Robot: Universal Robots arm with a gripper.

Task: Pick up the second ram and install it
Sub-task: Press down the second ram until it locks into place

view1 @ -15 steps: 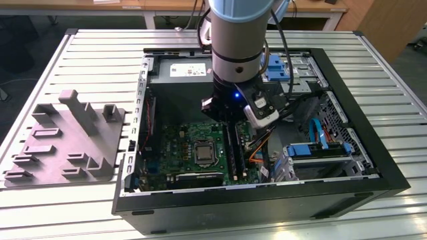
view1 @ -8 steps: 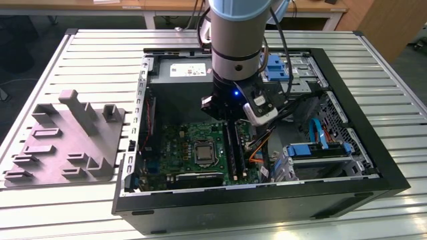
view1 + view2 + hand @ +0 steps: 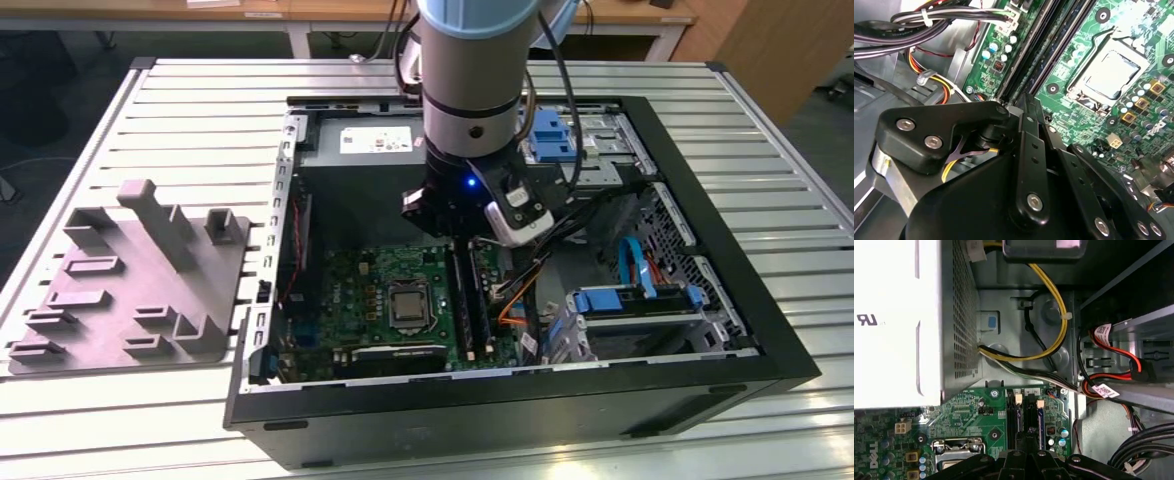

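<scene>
Exterior view, centre of frame: the gripper [image 3: 461, 235] hangs inside the open case [image 3: 747, 330], low over the black slots [image 3: 467, 295] just right of the socket [image 3: 404, 305] on the motherboard [image 3: 360, 290]. Its fingers [image 3: 1026, 115] look drawn close together in the second wrist view, pointing along the slots, but they do not hold the ram. The grey block [image 3: 134, 280] lies on the table [image 3: 80, 420] at left.

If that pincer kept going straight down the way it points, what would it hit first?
Most likely the memory slots on the motherboard, directly beneath the pincer in the exterior view. In the second wrist view its tip sits over those dark slots; the remaining gap is unclear.
</scene>
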